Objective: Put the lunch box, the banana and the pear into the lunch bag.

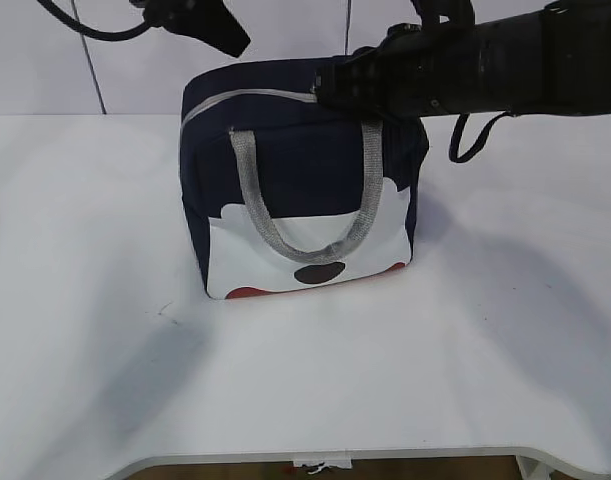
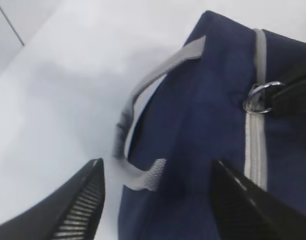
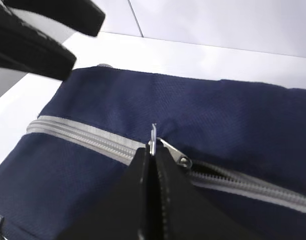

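The navy lunch bag stands upright on the white table, white lower panel facing me, grey handle hanging down its front. My right gripper is on top of the bag, shut on the metal zipper pull ring; the ring also shows in the left wrist view. The grey zipper lies closed left of the slider; a dark gap shows to its right. My left gripper hovers open and empty above the bag's left end. The lunch box, banana and pear are out of view.
The white table runs around the bag, with its front edge near the bottom of the exterior view. A pale wall stands behind. The left gripper's fingers show at the upper left of the right wrist view.
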`<action>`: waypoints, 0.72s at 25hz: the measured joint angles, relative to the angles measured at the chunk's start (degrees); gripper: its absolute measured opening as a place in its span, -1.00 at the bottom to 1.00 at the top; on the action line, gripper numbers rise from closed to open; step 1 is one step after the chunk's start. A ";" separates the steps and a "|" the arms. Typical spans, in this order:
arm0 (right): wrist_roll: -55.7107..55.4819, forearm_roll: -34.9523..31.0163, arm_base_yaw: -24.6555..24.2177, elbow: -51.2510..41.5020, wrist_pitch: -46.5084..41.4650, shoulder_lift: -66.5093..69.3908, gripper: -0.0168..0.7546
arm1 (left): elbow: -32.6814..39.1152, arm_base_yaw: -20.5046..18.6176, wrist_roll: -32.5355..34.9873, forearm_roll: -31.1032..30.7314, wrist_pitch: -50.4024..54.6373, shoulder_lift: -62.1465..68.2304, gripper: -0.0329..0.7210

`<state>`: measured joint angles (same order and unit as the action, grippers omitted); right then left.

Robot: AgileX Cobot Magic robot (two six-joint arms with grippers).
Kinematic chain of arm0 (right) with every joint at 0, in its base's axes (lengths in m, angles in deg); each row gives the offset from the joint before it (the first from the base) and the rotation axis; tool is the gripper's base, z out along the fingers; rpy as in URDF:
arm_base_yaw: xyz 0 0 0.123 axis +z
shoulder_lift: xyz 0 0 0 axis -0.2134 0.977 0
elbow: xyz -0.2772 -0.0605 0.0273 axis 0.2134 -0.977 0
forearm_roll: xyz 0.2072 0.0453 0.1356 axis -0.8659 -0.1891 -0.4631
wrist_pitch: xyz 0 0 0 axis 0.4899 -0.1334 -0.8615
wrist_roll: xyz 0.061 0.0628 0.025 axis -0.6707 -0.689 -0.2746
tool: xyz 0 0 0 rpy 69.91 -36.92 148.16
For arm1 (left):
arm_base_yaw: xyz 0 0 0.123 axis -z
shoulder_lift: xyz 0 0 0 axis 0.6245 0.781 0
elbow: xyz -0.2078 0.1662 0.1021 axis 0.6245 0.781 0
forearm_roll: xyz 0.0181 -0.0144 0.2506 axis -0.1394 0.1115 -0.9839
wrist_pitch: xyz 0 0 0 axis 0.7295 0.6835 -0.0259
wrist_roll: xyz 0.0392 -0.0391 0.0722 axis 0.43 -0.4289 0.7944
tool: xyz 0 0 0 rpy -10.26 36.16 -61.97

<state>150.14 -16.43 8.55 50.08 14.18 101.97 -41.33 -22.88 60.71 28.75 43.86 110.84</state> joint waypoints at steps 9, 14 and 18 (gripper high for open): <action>0.00 0.68 0.00 0.00 -0.68 0.04 -0.98 | -0.82 -0.10 1.51 -1.86 -0.41 0.00 0.32; 0.00 2.81 0.00 0.00 -3.29 0.04 -0.98 | -0.82 -0.10 1.71 -3.81 0.06 0.00 0.31; 0.00 6.58 0.00 0.00 -5.07 0.13 -0.98 | -0.82 -0.10 2.13 -4.22 0.06 0.12 0.31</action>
<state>150.14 -9.85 8.55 50.08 9.11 102.10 -42.15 -22.98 62.83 24.52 43.92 110.96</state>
